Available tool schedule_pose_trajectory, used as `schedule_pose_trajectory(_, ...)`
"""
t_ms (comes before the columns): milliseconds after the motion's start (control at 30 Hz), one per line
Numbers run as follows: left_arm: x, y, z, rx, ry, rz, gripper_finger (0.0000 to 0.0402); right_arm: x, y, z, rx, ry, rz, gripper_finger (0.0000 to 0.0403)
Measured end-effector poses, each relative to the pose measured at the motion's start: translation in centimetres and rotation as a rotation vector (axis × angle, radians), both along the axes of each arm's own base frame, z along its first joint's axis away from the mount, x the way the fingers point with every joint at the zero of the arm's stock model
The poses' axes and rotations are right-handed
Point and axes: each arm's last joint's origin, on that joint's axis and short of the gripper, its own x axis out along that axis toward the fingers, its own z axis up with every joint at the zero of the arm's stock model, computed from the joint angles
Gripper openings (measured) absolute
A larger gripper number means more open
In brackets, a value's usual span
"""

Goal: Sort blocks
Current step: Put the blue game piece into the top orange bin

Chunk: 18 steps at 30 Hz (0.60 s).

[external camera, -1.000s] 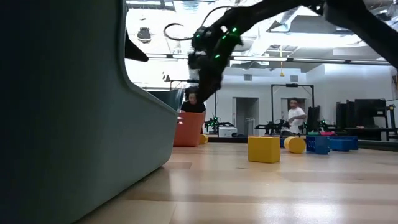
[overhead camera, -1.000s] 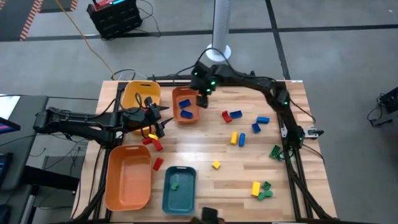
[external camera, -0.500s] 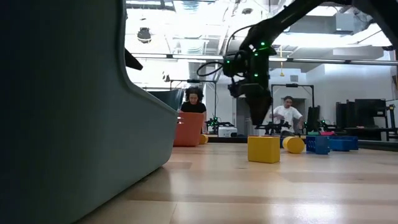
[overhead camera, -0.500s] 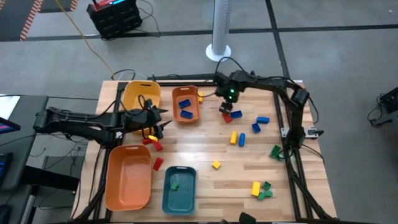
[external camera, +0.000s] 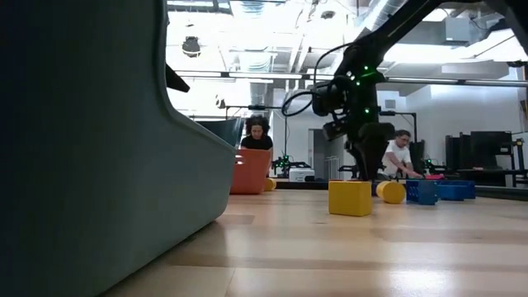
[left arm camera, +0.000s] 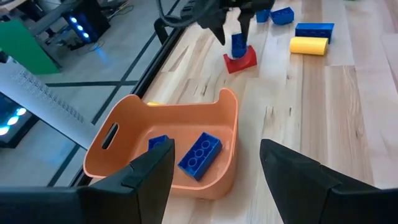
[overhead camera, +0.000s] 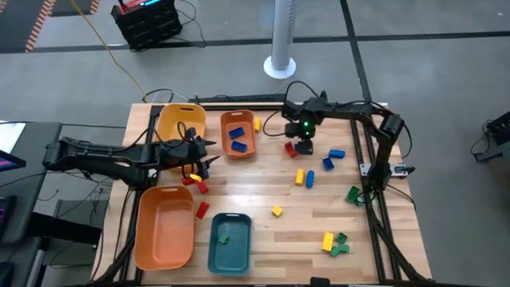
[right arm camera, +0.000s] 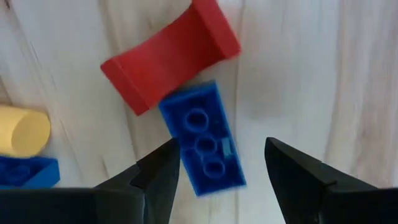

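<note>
**Two blue bricks binned, right claw over a third**

Right claw point(right arm camera: 217, 177): fingers spread wide, nothing held, poised directly above a blue brick point(right arm camera: 204, 138) that lies flat on the surface, touching a red block point(right arm camera: 169, 57). A second ago this claw was at the small orange tray point(overhead camera: 237, 134); it has since swung out to the loose bricks, so a drop-off looks finished and a new pick is starting. That tray holds two blue bricks point(left arm camera: 199, 155). Left claw point(left arm camera: 214, 168): open, empty, waiting near the same tray. Further out, yellow point(overhead camera: 300, 176), blue point(overhead camera: 336, 154) and green point(overhead camera: 351, 194) bricks lie scattered on the surface point(overhead camera: 263, 187). Teal tray point(overhead camera: 229, 241) holds one green piece. Most sorting remains.
</note>
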Motion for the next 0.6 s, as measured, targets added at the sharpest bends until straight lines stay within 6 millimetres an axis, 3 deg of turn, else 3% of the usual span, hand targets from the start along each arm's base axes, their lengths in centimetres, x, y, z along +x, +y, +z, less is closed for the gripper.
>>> schedule_pose_trajectory(400,0.0,0.0,0.0,0.009,0.011,-0.004,0.0231,0.4,2.2,-2.5,-0.109,0.028,0.064,0.0239)
schedule_pose_trajectory(600,0.0,0.0,-0.1,0.010,0.012,-0.004,0.0231,0.4,2.4,-2.5,-0.112,0.036,0.023,0.0178)
